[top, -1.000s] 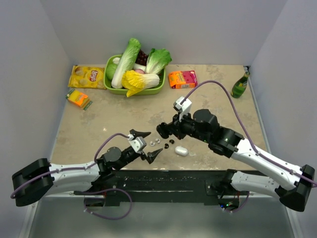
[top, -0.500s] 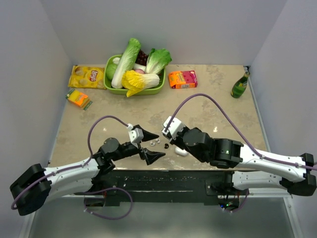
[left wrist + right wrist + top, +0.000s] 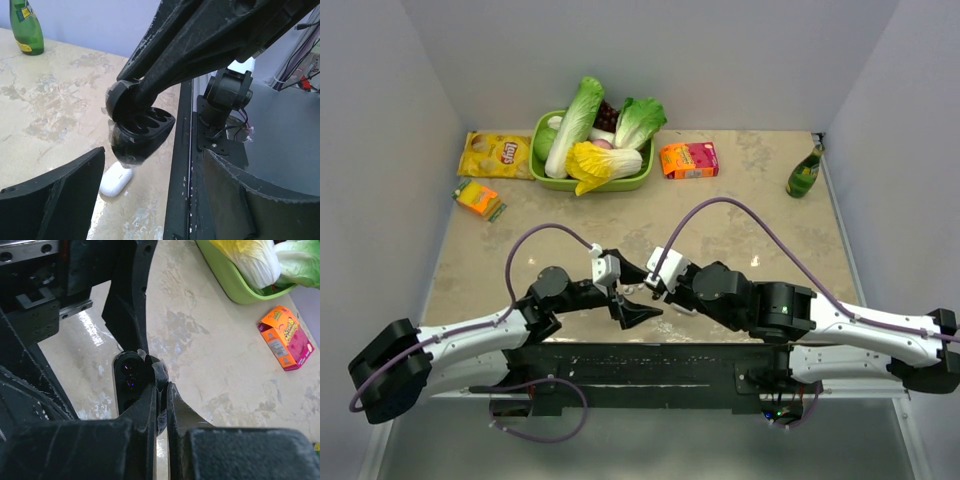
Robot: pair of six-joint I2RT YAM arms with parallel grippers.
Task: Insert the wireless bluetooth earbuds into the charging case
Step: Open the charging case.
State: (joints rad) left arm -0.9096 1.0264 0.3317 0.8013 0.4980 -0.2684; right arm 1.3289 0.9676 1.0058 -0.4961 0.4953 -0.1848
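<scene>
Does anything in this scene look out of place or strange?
Yes: the right gripper is shut on a tilted black oval piece with round hollows, not the white charging case, which lies closed on the table near it.

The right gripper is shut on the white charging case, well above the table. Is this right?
No: the right gripper is shut on a small black oval object well above the table. The left wrist view shows the charging case lying below it.

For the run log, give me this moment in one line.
left gripper open, empty | right gripper shut on black oval | case closed, on table | earbuds on table, partly visible
</scene>
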